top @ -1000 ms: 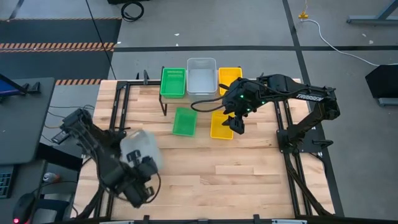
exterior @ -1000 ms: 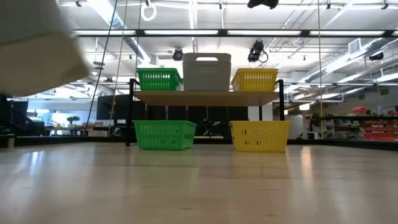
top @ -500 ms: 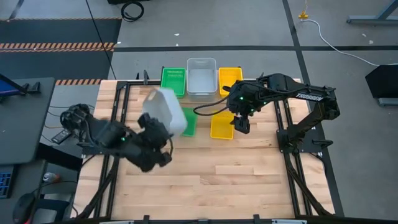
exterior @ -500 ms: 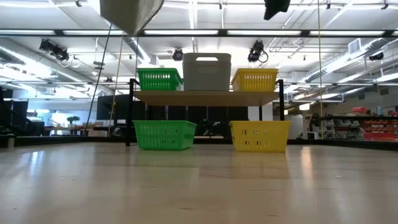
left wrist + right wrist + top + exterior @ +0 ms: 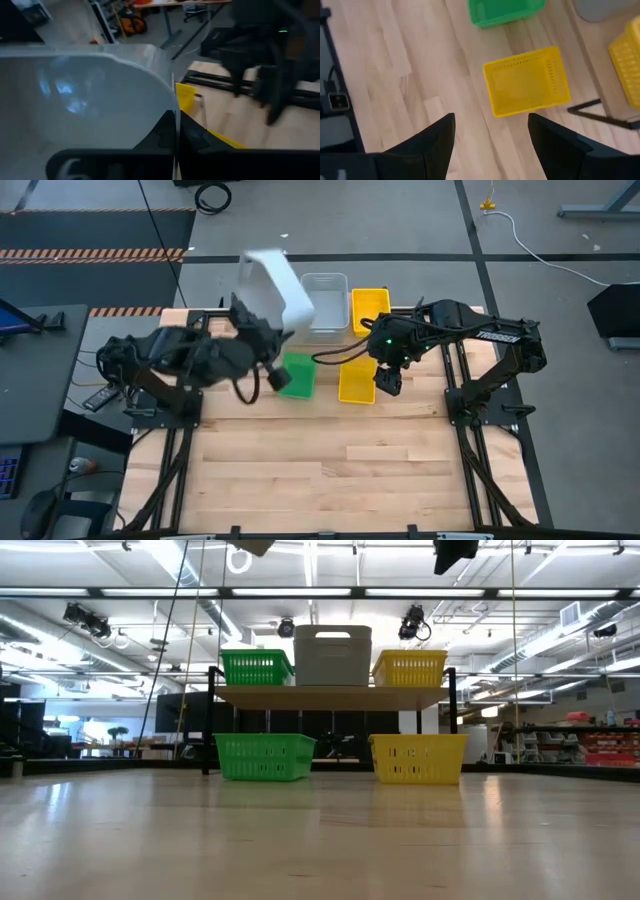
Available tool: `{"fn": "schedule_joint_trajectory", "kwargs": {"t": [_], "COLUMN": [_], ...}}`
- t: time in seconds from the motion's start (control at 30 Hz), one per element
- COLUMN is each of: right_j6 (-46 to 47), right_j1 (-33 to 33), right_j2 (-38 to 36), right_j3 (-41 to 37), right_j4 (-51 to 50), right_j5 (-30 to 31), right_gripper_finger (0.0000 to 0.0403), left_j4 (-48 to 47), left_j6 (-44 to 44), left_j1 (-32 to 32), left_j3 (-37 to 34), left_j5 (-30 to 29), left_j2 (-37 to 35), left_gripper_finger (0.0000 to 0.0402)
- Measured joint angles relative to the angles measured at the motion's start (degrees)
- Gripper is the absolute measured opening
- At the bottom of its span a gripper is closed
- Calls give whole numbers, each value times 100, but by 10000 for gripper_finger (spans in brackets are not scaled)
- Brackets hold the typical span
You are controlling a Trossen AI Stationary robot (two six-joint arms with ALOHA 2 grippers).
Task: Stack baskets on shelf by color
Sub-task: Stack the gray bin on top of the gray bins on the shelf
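My left gripper (image 5: 262, 345) is shut on a pale grey basket (image 5: 275, 288) and holds it high over the shelf's left end, tipped on its side. The shelf (image 5: 333, 696) carries a green basket (image 5: 256, 667), a grey basket (image 5: 333, 656) and a yellow basket (image 5: 410, 668) on its plank. In front of it a green basket (image 5: 296, 375) and a yellow basket (image 5: 355, 380) rest on their bottoms on the table. My right gripper (image 5: 491, 135) hangs open above the table yellow basket's right edge. My left gripper holds the pale grey basket by one wall at its rim (image 5: 173, 107). One finger (image 5: 159, 136) shows through the wall on the inside and the other finger (image 5: 196, 138) is outside. The basket is lifted clear and tilted, its open side facing the table's left.
The slatted tabletop (image 5: 340, 460) stretches toward the near edge in front of the two lower baskets. Black frame rails (image 5: 188, 360) run along both sides of the table. The held basket and my left gripper wholly hide the shelf's green basket (image 5: 284, 302) from above.
My left arm has swung from the table's near left corner up and toward the far edge, carrying the grey basket to above the shelf's left end; the basket has risen and tipped onto its side. My right gripper has shifted slightly toward the right.
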Motion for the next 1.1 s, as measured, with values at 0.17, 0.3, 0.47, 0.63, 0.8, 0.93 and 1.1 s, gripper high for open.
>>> {"fn": "schedule_joint_trajectory", "kwargs": {"t": [0.17,0.3,0.47,0.63,0.8,0.93,1.1], "right_j6": [670,1311,2174,2735,2818,2812,2708], "right_j1": [-2,11,121,273,387,387,385], "right_j2": [-34,-190,-459,-663,-721,-721,-721], "right_j3": [-2,-2,-2,-2,-2,-2,-2], "right_j4": [-182,-144,-90,-103,-203,-356,-374], "right_j5": [321,495,973,1301,1433,1445,1548], "right_gripper_finger": [256,256,256,256,256,256,256], "left_j4": [27,29,36,47,48,173,376], "left_j6": [483,581,584,670,746,780,864], "left_j1": [376,505,508,575,809,975,1263], "left_j3": [0,-2,-2,-4,-7,-7,-7], "left_j5": [419,676,672,1050,1272,1292,1650], "left_j2": [1,1,1,1,1,1,47], "left_gripper_finger": [5,5,6,6,6,6,6]}}
